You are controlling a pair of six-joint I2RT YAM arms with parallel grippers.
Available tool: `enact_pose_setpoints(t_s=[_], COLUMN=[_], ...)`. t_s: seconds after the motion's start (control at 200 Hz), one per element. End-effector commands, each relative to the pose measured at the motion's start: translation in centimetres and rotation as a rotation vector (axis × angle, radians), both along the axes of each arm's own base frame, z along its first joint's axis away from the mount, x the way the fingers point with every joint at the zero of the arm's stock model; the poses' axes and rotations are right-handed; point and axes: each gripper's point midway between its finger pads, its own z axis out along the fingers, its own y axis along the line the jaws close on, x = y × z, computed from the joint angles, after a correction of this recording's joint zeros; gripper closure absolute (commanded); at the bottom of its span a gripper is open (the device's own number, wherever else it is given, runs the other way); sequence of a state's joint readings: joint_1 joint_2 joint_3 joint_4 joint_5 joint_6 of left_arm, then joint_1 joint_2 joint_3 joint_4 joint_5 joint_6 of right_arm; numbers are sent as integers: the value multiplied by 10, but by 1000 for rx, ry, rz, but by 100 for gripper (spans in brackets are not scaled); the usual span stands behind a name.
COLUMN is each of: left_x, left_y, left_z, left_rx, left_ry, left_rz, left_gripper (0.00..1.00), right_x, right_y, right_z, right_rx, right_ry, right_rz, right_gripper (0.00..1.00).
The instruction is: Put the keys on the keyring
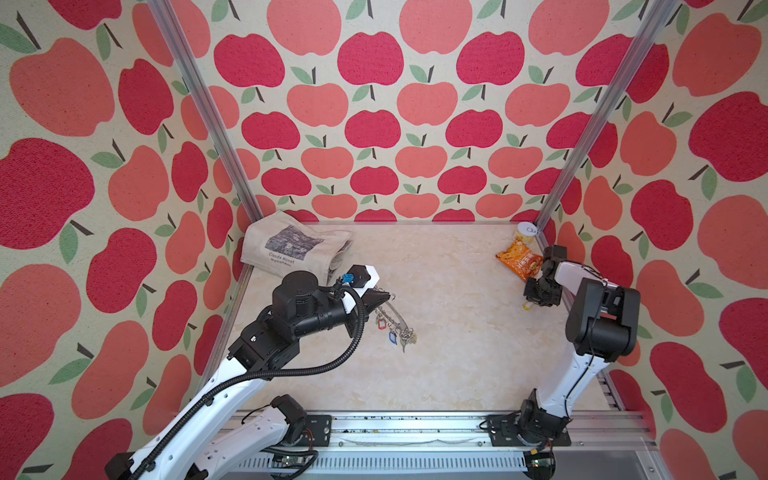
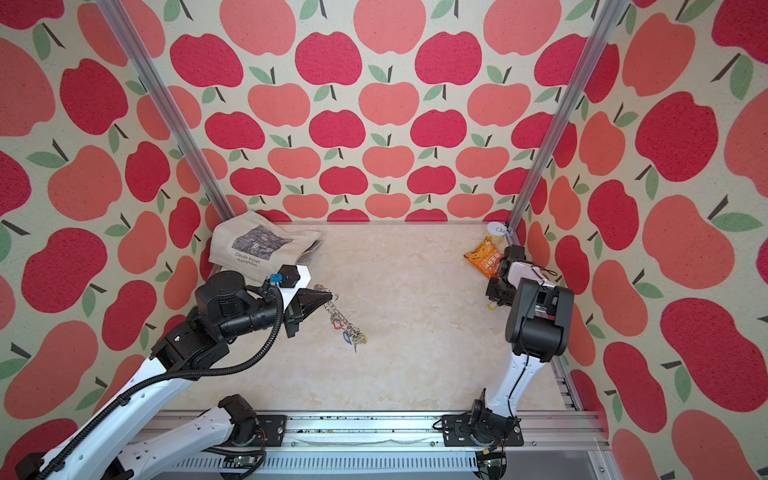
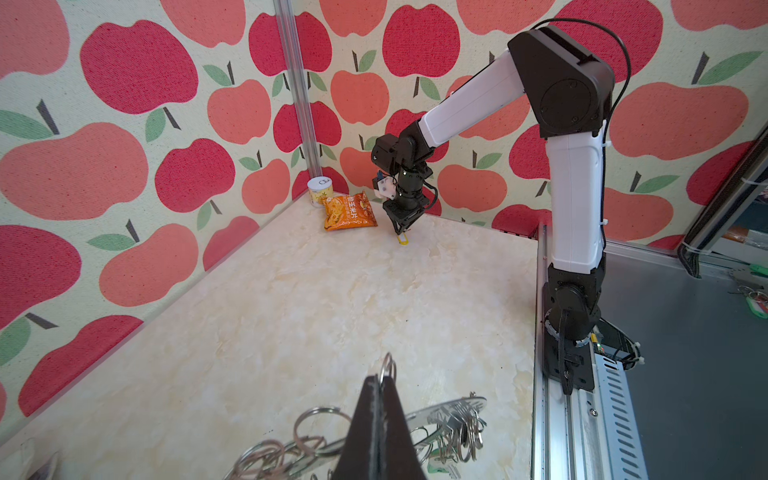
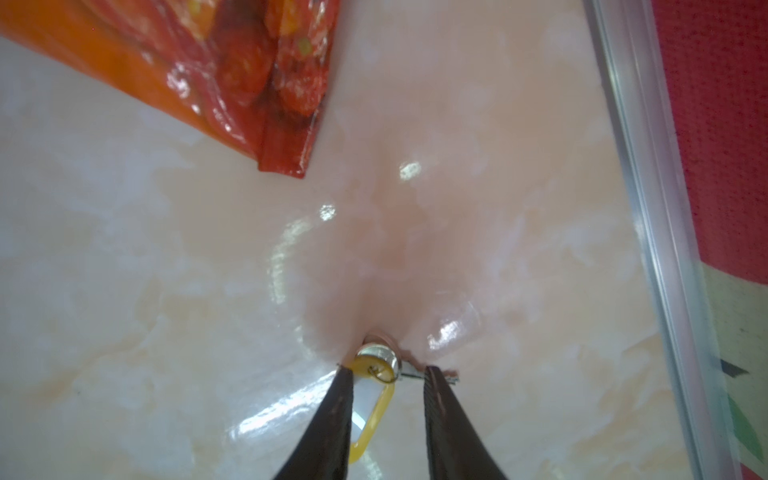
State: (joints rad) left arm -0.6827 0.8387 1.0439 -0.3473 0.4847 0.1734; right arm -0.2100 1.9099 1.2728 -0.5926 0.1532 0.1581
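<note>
**pinch_bot:** right gripper is down at the desk, jaws apart and straddling the yellow-tagged key; the tag leans on one jaw, with a gap on the other side; tips?

**ringo:** I'd centre on the tag before squeezing; thin plastic on glossy stone probably skids, so close slow and lift straight up; the left gripper is clamped on a wire loop of the keyring, holding it tilted over the desk's left-middle with the hung keys dangling.

**pinch_bot:** room?

**ringo:** tight there; the orange snack packet is just beside it, and the metal rail and wall are near; the desk between the arms looks bare, so I'd carry it that way.
</note>
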Motion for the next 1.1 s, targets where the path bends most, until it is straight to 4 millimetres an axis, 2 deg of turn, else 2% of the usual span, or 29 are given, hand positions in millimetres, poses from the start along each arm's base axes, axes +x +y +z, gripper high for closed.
enact_pose_setpoints(t_s=[0.0, 0.115, 0.33, 0.435, 0.51, 0.65, 0.81, 1.091], left_x=[-2, -3, -3, -4, -4, -7, -9, -8], left_y=[-1, 0, 0, 1, 1, 4, 6, 8], left_z=[12, 13, 13, 14, 14, 16, 16, 8], left_rx=[-30, -29, -29, -31, -32, -41, -41, -45], left_ry=[-34, -36, -37, -36, -38, -33, -25, 5], left_rz=[-16, -16, -15, -16, -15, -13, -6, 11], left_gripper=[100, 100, 100, 100, 100, 100, 100, 100], right_x=[3, 4, 3, 3, 2, -4, -18, -63], right_y=[2, 2, 6, 11, 23, 59, 113, 214], right_z=[8, 7, 7, 8, 7, 4, 3, 1], right_rx=[22, 27, 38, 54, 84, 146, 213, 238], right_ry=[-38, -40, -40, -42, -38, -18, 16, 97], right_rz=[-7, -8, -6, 2, 20, 91, 221, 477], right_gripper=[73, 80, 100, 100, 100, 100, 100, 100])
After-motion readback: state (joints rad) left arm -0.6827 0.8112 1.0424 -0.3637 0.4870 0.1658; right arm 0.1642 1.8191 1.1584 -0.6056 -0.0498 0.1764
